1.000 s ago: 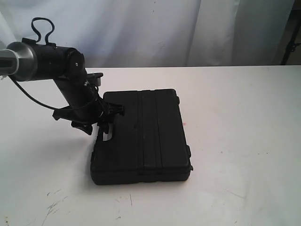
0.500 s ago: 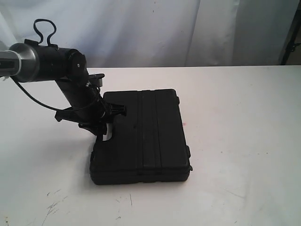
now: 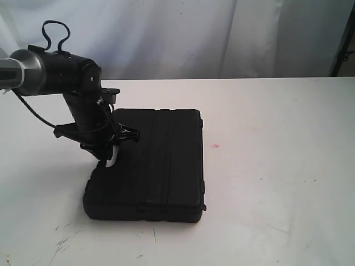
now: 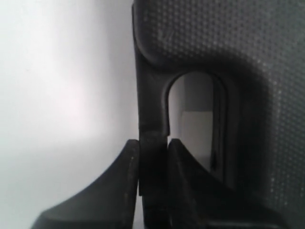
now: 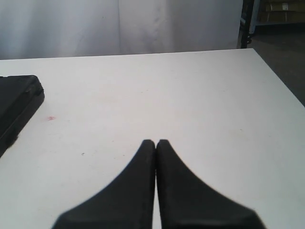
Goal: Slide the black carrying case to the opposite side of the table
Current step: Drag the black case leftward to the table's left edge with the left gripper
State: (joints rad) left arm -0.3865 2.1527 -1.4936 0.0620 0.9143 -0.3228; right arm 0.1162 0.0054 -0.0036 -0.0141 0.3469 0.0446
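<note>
The white surface (image 3: pixel 277 166) takes most of the exterior view, and behind its far edge hangs a pale cloth (image 3: pixel 194 39). The black carrying case (image 3: pixel 161 166) lies flat on the surface, left of the middle in that view and a little turned, with its long sides running from far to near. One corner of the case also shows in the right wrist view, at the edge of the picture.

The left arm (image 3: pixel 61 72) comes in from the left, with a dark thick joint and a black cable (image 3: pixel 33 113) that loops below it. It bends down to the left side of the case.

The left hand (image 4: pixel 153 143) is at the handle (image 4: pixel 152 109) of the case. In the left wrist view its two fingers stand narrow and press on the thin bar of the handle from both sides. One finger is on the outer side and the other is inside the opening of the handle. Through this opening the white surface is visible.

The right hand (image 5: pixel 156 143) is over a bare part of the surface, well apart from the case. Its fingers lie against each other with no gap, and it holds nothing.

A small pink spot (image 3: pixel 216 146) is on the surface just beside the right side of the case. Some thin dark scuff marks (image 3: pixel 64 241) are near the front left corner of the surface.
</note>
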